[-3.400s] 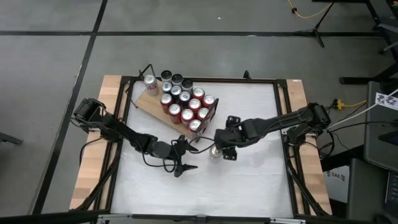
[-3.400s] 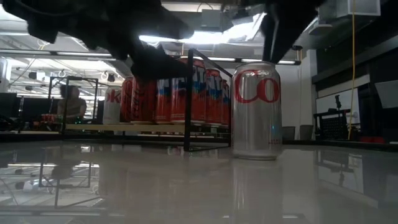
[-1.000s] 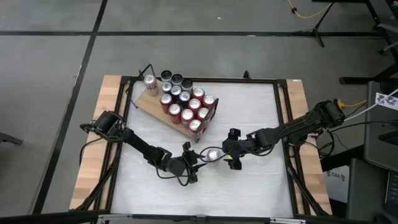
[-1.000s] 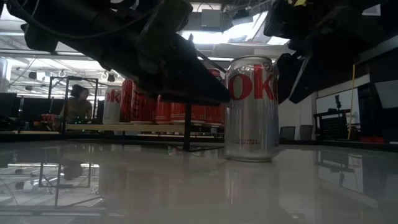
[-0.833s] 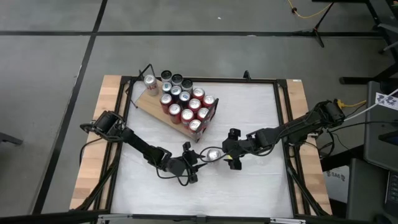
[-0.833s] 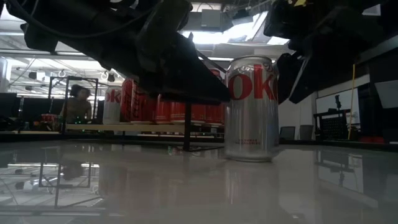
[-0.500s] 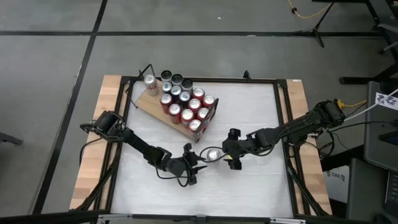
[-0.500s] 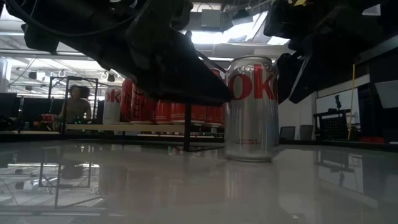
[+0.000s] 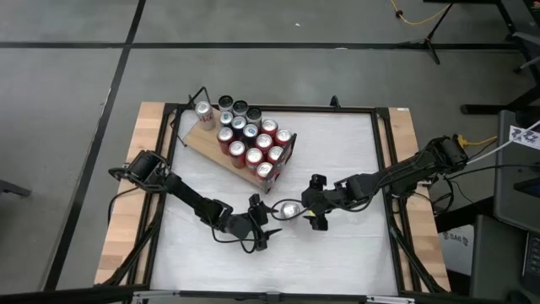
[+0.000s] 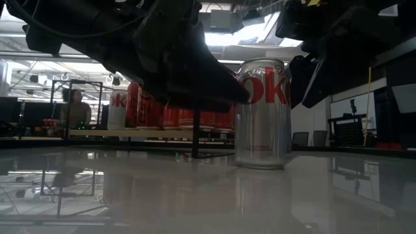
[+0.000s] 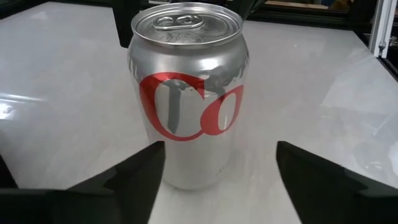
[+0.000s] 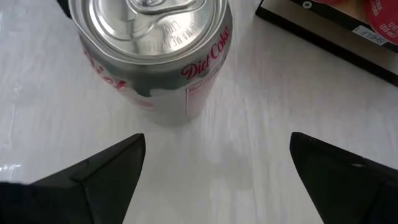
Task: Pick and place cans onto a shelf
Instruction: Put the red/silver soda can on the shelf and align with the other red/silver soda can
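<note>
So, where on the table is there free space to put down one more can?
The white tabletop is bare between the shelf and the right edge, and along the near edge. Crowded: the middle, where both grippers flank the silver can, and the shelf, packed with cans.

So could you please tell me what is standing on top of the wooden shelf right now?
The shelf carries a packed cluster of upright cans, mostly red, filling its black-framed end. In the low view the left arm covers part of the row, so an exact count is uncertain.
</note>
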`<control>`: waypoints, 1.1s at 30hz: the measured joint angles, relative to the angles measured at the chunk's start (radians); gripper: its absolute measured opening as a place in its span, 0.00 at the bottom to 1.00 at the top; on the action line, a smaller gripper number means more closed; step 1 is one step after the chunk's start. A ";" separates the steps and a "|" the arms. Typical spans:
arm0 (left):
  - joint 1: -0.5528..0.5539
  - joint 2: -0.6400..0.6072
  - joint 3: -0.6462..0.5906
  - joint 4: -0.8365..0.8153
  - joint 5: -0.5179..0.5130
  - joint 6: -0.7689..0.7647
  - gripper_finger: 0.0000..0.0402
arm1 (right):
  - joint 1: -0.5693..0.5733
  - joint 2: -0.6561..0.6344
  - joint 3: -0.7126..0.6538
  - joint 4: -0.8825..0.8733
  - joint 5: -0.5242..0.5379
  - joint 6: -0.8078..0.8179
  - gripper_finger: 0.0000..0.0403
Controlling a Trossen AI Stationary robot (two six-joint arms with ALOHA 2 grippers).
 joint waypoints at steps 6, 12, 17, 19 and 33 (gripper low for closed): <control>0.000 0.000 0.000 0.000 -0.001 0.001 0.90 | 0.000 0.000 0.000 0.000 0.000 0.000 0.97; 0.000 0.000 0.000 0.000 -0.001 0.001 0.99 | 0.000 0.000 0.000 0.000 0.000 0.000 0.97; -0.001 -0.049 0.000 -0.048 0.001 0.031 0.99 | 0.000 0.000 0.000 0.000 0.000 0.000 0.97; -0.002 -0.081 0.000 -0.082 -0.002 0.040 1.00 | 0.000 0.000 0.000 0.000 0.000 0.000 0.97; 0.057 -0.261 0.008 0.015 0.086 0.156 1.00 | 0.000 0.000 0.000 0.004 0.000 0.000 0.97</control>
